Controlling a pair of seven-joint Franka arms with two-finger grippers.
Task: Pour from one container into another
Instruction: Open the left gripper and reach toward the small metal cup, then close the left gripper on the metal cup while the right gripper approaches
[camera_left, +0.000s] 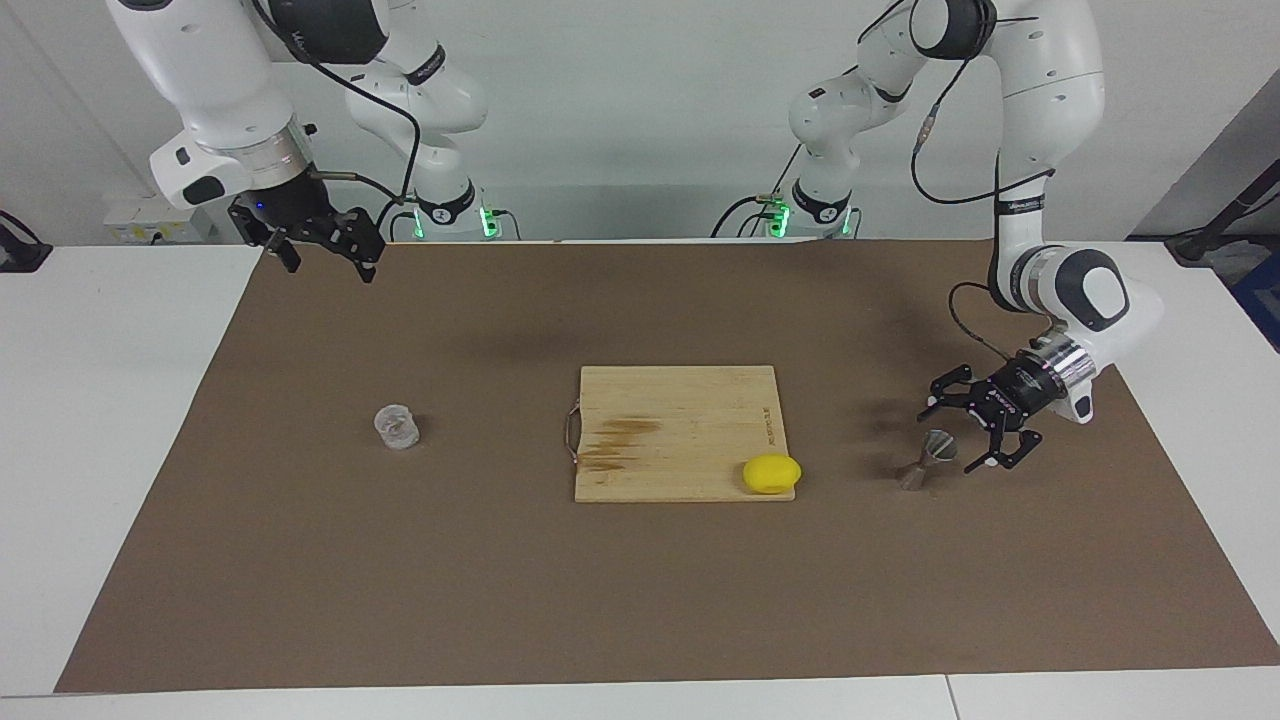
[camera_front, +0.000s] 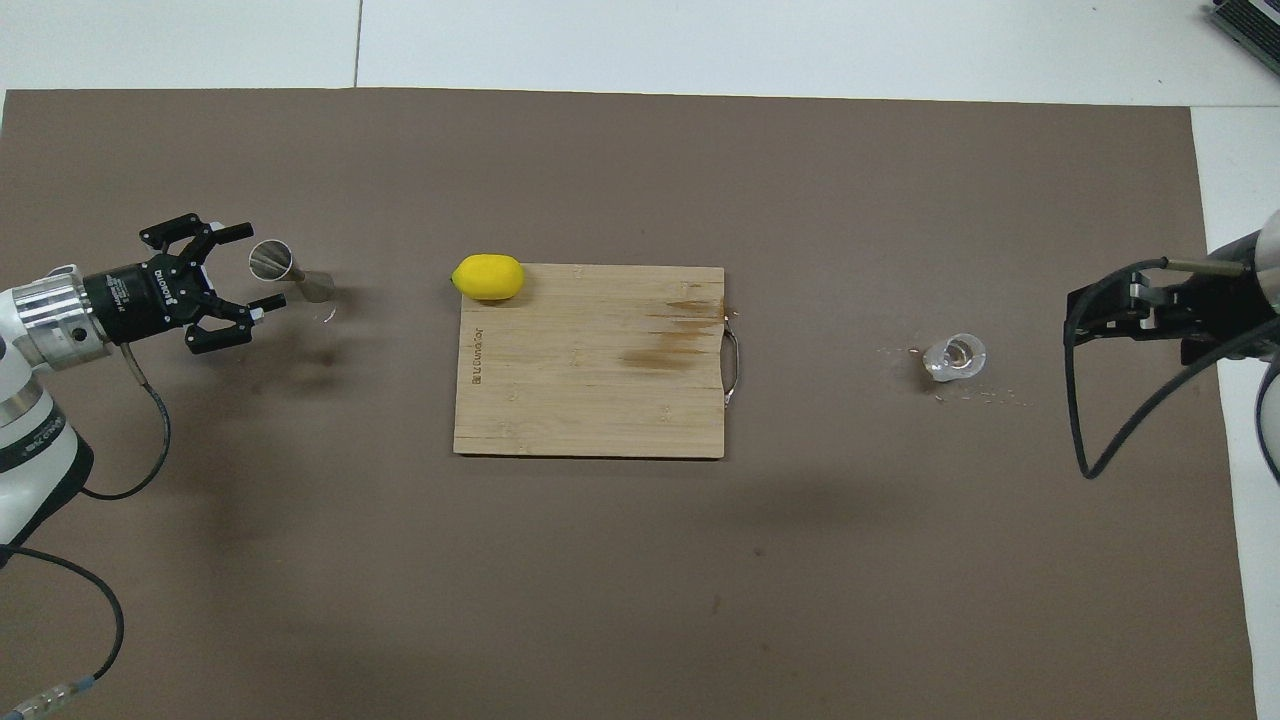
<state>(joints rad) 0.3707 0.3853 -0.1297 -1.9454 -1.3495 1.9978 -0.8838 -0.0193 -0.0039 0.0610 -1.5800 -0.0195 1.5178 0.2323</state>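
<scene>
My left gripper (camera_left: 955, 432) hung low with its fingers spread apart, holding nothing. The steel jigger (camera_left: 924, 459) stood upright on the brown mat (camera_left: 640, 600) just in front of my fingertips (camera_front: 250, 233), its upper cone beside the gap between them, not yet touched. Past the jigger from my left gripper lay the wooden cutting board (camera_left: 680, 420), with a yellow lemon (camera_left: 771, 473) at its nearest corner. My right gripper (camera_left: 318, 252) waited, raised over the mat's edge at its own end, fingers also apart and empty. The clear ribbed cup (camera_left: 397, 427) stood on the mat well apart from it, toward the board
</scene>
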